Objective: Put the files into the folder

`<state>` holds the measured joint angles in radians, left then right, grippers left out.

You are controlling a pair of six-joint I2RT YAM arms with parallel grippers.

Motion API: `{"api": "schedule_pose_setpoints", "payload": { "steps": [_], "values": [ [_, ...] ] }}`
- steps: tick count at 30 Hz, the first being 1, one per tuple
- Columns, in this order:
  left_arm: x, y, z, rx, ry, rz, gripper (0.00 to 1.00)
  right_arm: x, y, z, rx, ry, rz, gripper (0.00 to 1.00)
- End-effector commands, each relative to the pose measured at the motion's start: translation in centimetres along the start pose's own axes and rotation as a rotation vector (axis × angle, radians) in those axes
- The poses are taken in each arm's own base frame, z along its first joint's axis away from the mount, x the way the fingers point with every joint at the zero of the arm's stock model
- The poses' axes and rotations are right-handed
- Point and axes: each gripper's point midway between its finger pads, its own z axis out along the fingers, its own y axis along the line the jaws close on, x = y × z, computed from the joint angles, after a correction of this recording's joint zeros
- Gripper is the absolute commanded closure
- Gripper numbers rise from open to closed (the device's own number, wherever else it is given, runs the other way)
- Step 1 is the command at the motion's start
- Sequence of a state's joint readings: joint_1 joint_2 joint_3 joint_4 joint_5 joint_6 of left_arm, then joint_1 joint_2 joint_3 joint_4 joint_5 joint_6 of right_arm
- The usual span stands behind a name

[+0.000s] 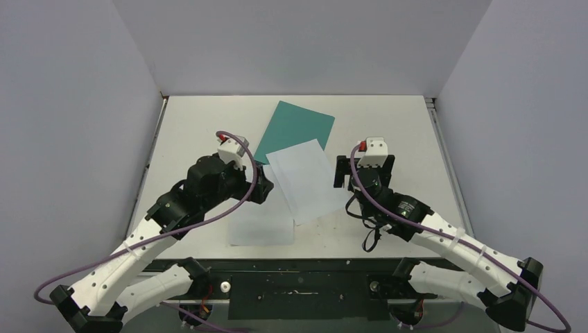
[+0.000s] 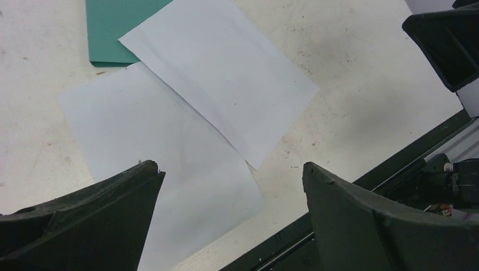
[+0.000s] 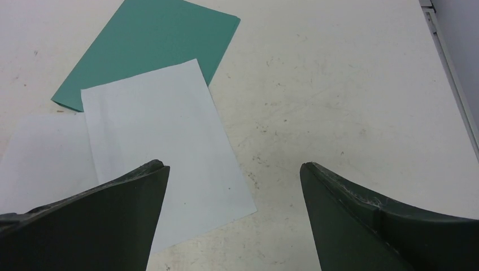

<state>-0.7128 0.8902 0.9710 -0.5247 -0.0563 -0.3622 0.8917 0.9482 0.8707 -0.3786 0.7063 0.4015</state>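
The teal folder (image 1: 295,126) lies flat and closed at the back middle of the table, also seen in the left wrist view (image 2: 113,28) and the right wrist view (image 3: 152,45). One white file (image 1: 308,182) lies tilted over the folder's near corner (image 2: 220,73) (image 3: 158,135). It partly covers a second white file (image 1: 262,225) nearer the front (image 2: 141,135) (image 3: 45,152). My left gripper (image 1: 262,184) (image 2: 231,169) hovers open at the sheets' left side. Just right of the upper sheet, my right gripper (image 1: 365,172) (image 3: 234,166) is open. Neither holds anything.
The table's front edge is a black rail (image 1: 298,267) (image 2: 339,226) just in front of the lower sheet. Grey walls enclose the left, back and right sides. The table's right edge (image 3: 446,68) shows in the right wrist view. Bare, scuffed tabletop (image 3: 339,101) lies right of the folder.
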Motion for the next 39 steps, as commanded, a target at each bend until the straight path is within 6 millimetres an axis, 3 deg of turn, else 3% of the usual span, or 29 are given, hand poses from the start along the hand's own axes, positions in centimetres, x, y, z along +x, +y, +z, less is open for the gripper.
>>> {"api": "schedule_pose_setpoints", "payload": {
  "steps": [1, 11, 19, 24, 30, 39],
  "values": [
    [-0.3, 1.2, -1.5, -0.087, -0.028, -0.093, 0.04, -0.1, 0.6, -0.1, -0.026, 0.011, -0.022, 0.1],
    [5.1, 5.4, 0.8, -0.304, 0.056, -0.247, 0.04, 3.0, 4.2, 0.8, -0.188, 0.1, -0.089, 0.1],
    [8.4, 9.8, 1.9, -0.455, 0.084, -0.416, 0.04, 7.7, 11.0, 2.2, -0.368, 0.271, -0.109, 0.1],
    [10.3, 12.1, 2.0, -0.488, 0.081, -0.548, 0.04, 9.8, 15.0, 2.6, -0.385, 0.315, -0.184, 0.1],
    [11.8, 13.3, 2.2, -0.526, 0.058, -0.629, 0.04, 11.8, 18.8, 3.7, -0.382, 0.347, -0.232, 0.08],
    [13.8, 13.7, 2.9, -0.531, 0.092, -0.686, 0.04, 13.3, 20.8, 6.7, -0.277, 0.363, -0.247, 0.02]
  ]
}}
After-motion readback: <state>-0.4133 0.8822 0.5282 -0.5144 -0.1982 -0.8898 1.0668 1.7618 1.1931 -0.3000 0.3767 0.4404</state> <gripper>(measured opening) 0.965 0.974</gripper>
